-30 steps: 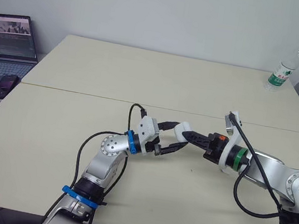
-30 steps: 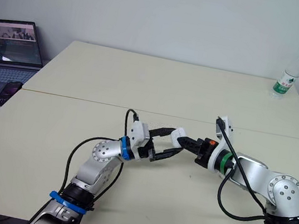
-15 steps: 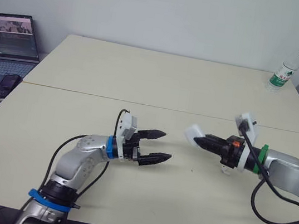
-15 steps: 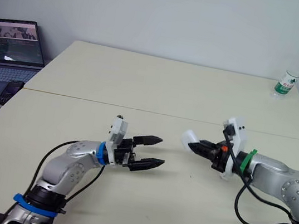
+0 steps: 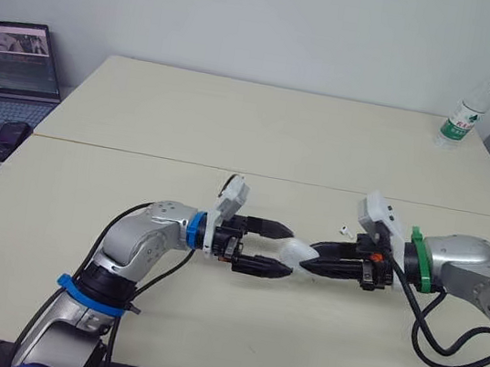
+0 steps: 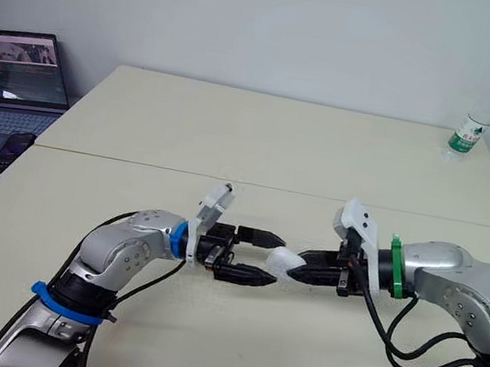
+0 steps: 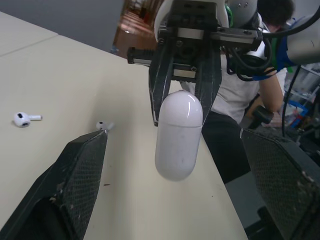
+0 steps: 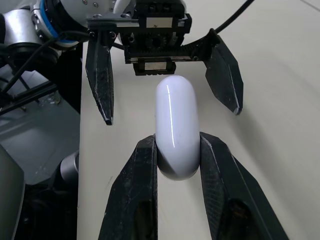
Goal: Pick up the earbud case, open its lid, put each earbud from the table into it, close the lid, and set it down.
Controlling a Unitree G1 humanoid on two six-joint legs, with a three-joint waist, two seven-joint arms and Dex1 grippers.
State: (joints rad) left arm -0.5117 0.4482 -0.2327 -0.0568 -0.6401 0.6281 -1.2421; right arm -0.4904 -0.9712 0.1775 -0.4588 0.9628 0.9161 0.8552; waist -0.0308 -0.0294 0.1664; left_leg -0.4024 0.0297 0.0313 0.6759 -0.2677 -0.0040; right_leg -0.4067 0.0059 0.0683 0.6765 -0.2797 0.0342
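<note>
1. Case [image 8: 177, 115]: it is white with round ends, and your right gripper [image 8: 177, 141] holds it tight by one end, with a black finger on each side.
2. Your left gripper [image 5: 279, 250] is open wide. Its two fingers [image 8: 100, 75] stand one on each side of the case's free end. They are near it but not touching it.
3. You can see the two grippers meet tip to tip over the near half of the table [image 5: 235, 127], with the case between them.
4. The lid of the case looks shut. The case does not touch the table.
5. Two small white buds lie on the table, apart from each other. One earbud [image 7: 22, 119] lies farther from the case. The second earbud [image 7: 102, 125] lies closer to it, just beside your right gripper on the far side.
6. A bottle [image 5: 466, 110] with a green cap stands upright at the far right corner of the table.
7. A laptop [image 5: 14, 61] sits open off to your left, past the table edge. A phone [image 5: 10, 137] lies just in front of it.
</note>
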